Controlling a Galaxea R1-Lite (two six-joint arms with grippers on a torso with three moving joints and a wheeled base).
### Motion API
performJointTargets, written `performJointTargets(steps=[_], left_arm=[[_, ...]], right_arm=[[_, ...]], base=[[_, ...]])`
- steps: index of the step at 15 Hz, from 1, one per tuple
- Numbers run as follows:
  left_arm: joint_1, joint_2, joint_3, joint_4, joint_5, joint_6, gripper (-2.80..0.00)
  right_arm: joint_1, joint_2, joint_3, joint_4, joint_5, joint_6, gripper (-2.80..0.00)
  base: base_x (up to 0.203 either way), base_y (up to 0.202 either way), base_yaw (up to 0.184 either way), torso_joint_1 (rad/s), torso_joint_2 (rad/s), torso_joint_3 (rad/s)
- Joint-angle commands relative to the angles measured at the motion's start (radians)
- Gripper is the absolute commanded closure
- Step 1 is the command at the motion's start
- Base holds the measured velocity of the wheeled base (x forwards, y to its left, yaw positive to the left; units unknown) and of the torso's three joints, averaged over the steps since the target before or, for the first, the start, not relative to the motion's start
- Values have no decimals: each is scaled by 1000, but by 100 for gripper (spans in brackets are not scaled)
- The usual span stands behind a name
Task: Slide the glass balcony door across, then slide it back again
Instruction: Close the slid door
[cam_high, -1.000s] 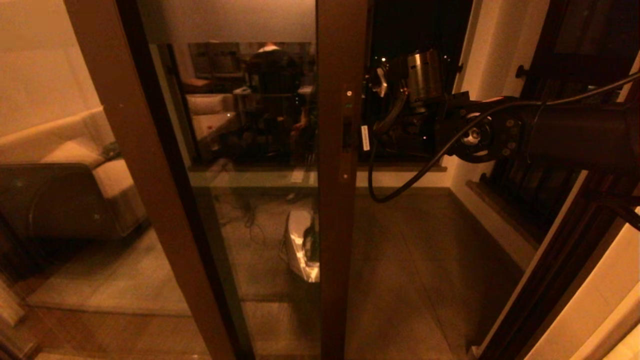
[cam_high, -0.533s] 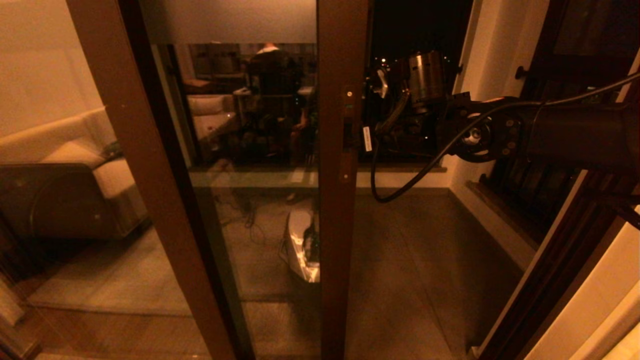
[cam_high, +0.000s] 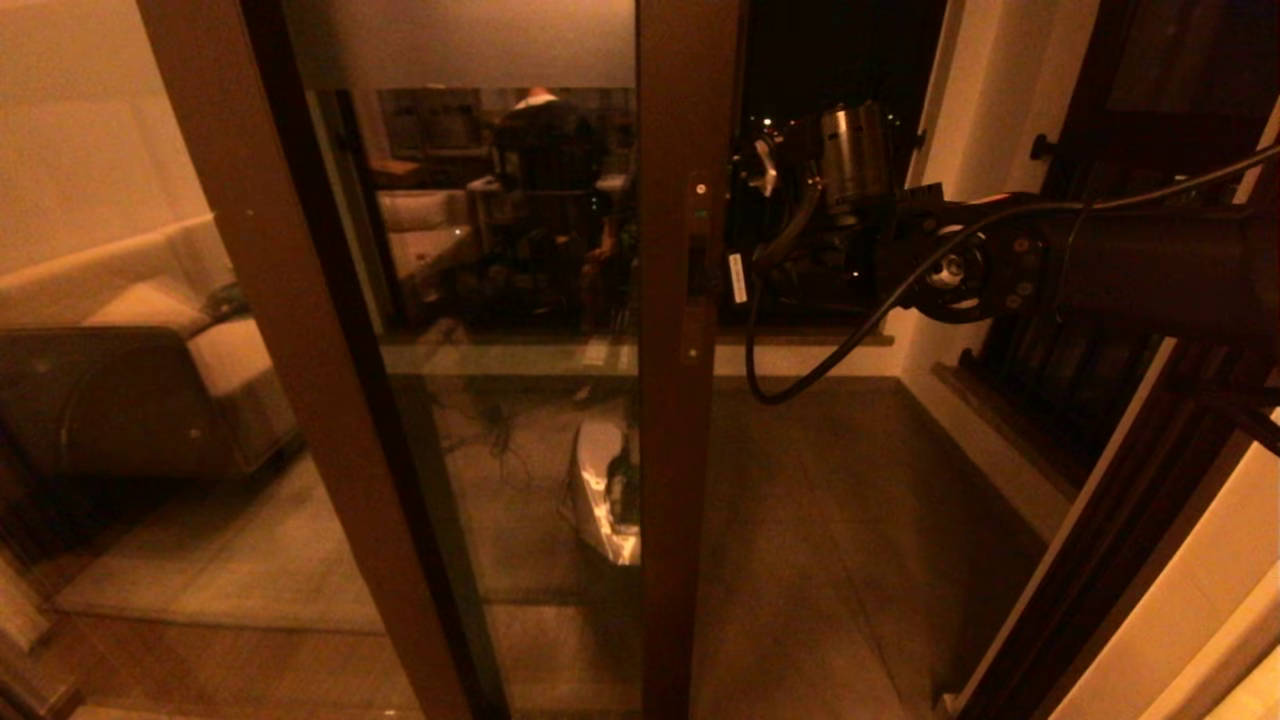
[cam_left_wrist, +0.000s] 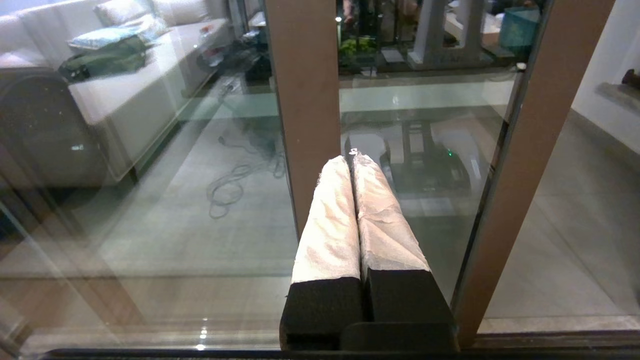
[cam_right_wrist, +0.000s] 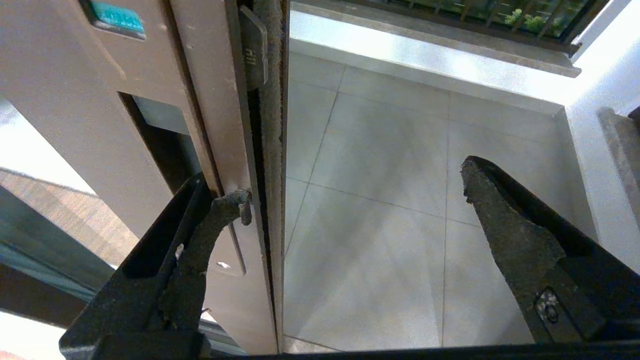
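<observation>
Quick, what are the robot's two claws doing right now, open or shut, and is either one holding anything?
Left gripper: shut, holding nothing.
Right gripper: open, one finger hooked at the glass balcony door handle slot, nothing clamped.

Beyond the glass balcony door (cam_high: 686, 420) stile lies open balcony floor (cam_high: 850, 520); right pincer (cam_right_wrist: 350, 200) straddles that edge.

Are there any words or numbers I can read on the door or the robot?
None can be read for sure.
Metal latch plate on the glass balcony door's edge: stamped marks, too blurred.
Teal sticker on the door frame: writing too small.
White tag on the cable by the right claw: too small.
</observation>
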Motion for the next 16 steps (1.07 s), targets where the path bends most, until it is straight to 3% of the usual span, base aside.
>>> performJointTargets(steps=[1, 16], left_arm=[[0, 1, 31, -1, 0, 0, 0], [0, 1, 31, -1, 0, 0, 0]], right_arm=[[-9, 2, 0, 1, -7, -1, -280], [-51, -18, 1, 3, -10, -25, -280]], base=[[0, 0, 0, 0, 0, 0], [0, 0, 0, 0, 0, 0]])
